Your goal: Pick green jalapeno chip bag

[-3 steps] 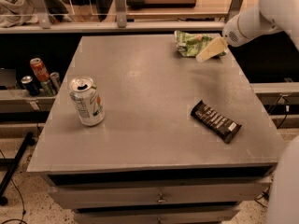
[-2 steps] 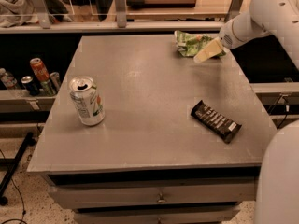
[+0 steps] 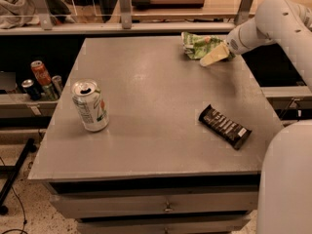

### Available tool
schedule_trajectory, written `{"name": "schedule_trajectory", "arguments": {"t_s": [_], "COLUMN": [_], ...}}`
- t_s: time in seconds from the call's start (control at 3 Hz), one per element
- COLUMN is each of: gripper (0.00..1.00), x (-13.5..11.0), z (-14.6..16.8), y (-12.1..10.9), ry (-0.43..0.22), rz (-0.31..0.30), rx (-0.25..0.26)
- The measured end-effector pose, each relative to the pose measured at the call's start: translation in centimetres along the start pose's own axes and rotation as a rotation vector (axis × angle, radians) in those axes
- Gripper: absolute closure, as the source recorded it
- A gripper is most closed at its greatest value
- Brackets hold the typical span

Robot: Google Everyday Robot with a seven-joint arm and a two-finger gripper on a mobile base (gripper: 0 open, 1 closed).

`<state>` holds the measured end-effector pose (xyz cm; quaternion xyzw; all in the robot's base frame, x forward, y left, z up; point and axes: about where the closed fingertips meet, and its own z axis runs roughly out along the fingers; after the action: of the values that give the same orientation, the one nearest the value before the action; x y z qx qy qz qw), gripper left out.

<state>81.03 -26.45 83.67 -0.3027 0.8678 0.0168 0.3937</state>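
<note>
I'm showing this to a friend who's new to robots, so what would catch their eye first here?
Probably the white robot arm reaching in from the upper right, its gripper right at the green jalapeno chip bag near the far edge of the grey table. Next, the silver-white soda can standing upright at the left, and the dark candy bar lying flat toward the front right.

Flat grey surface: dark brown candy bar wrapper lying on it, silver-white soda can standing well left of that, crinkled light-green chip bag behind the wrapper, tool right at the bag.
</note>
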Motion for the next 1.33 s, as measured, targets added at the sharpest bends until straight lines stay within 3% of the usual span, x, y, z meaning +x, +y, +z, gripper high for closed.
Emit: {"name": "schedule_trajectory", "arguments": {"t_s": [0.33,1.0,1.33], "gripper": [0.43,0.88,1.0], "x": [0.03,-0.07,-0.09], "z": [0.26,0.16,0.14], "y": [-0.52,-0.55,-0.55], "ry": [-0.02,-0.02,-0.021], "rz": [0.03,0.03,0.03], "rx": [0.007,0.007,0.007]}}
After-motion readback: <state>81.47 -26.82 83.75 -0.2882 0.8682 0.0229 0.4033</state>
